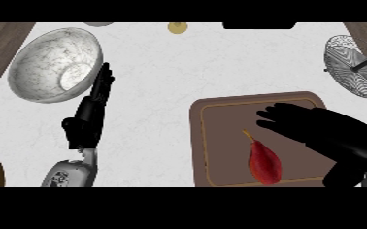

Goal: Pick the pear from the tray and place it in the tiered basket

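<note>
on the white marbled counter [179, 73], toward its lower right, lies a brown rectangular tray [222, 126] with rounded corners and a thin lighter line running inside its rim. the dark red, elongated pear [264, 163] lies flat in the near half of that tray, its thin yellowish stem pointing up and to the left, its broad end toward the view's lower edge. the robot's black right hand [309, 127] comes in from the right over the tray, its fingers [275, 114] extended and relaxed, pointing left and holding nothing; they lie just beyond and to the right of the pear's stem end, and whether any part of the hand touches the fruit cannot be told. the round wire tiered basket [345, 60] shows only in part at the right edge, well apart from the tray. on the left side the black left hand [91, 110] rests with straight fingers pointing up the view, empty, its fingertips just beside the rim of a large round grey-and-white marbled bowl [54, 65] that stands tilted toward the upper left corner. a small round yellowish object [177, 27] sits at the counter's far edge.
</note>
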Robot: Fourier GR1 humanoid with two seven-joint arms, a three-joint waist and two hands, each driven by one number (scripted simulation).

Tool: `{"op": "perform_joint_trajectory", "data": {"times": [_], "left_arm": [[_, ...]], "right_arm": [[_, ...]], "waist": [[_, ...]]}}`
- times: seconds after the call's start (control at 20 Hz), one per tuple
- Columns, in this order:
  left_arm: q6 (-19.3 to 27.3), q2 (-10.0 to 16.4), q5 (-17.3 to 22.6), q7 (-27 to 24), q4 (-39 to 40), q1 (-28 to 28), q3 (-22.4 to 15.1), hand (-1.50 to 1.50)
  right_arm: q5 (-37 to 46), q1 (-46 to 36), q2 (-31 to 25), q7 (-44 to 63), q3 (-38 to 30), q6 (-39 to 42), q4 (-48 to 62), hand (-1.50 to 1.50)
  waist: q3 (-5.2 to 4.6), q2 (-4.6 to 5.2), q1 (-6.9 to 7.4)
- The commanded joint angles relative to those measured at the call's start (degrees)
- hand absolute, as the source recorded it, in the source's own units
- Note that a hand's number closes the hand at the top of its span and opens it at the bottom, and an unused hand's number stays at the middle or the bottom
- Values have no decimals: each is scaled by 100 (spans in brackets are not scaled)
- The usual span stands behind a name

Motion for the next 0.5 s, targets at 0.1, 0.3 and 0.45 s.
{"op": "perform_joint_trajectory", "data": {"times": [0.1,0.3,0.45], "left_arm": [[132,-217,-233,171,-108,-34,-126,0],[-17,-128,-193,-229,245,-75,70,0],[126,-219,-361,260,-258,73,-69,0]], "right_arm": [[317,-116,259,-237,270,54,380,-150],[253,-54,421,128,303,519,-70,-150],[373,44,431,51,329,476,-125,-150]], "waist": [[0,1,3],[-2,-1,-13],[-1,-6,-12]]}}
